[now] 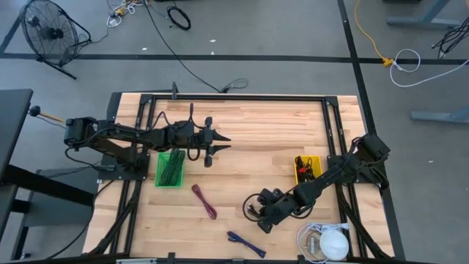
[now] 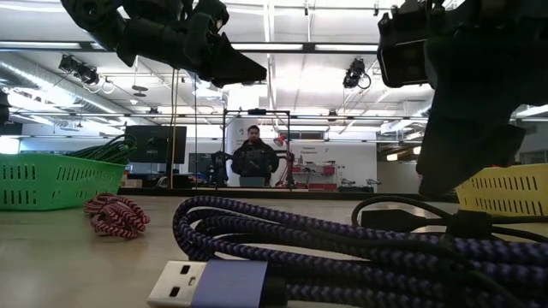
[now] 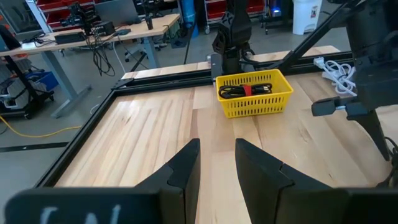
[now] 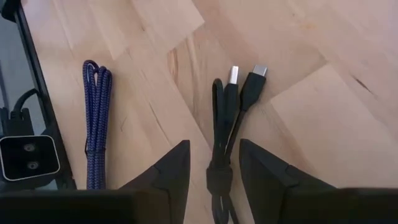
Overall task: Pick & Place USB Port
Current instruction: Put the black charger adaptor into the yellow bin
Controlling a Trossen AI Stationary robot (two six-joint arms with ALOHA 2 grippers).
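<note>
Low view: a purple braided USB cable lies coiled nearest the lens, its silver plug pointing forward, with a black cable crossing just behind it; a red-and-white braided cable sits bundled farther back, a green basket at one side and a yellow basket at the other; a person stands in the room beyond the table. The right arm's dark bulk hangs over the black cable, and the left gripper hangs high in the air. High view: this alone gives the layout, with the left gripper raised over the table's far-centre beside the green basket, the right gripper low near the front edge, the purple cable in front of it, the red cable between the arms, the yellow basket along the right arm, and a white coiled cable at the front right corner. Left wrist view: its fingers stand narrowly parted, holding nothing, facing the yellow basket, which holds a black cable tied with red. Right wrist view: only here do the black cable's two plugs show, both black with silver tips; the right gripper straddles the bundle with fingers apart, not clamped, the purple cable lying well aside.
</note>
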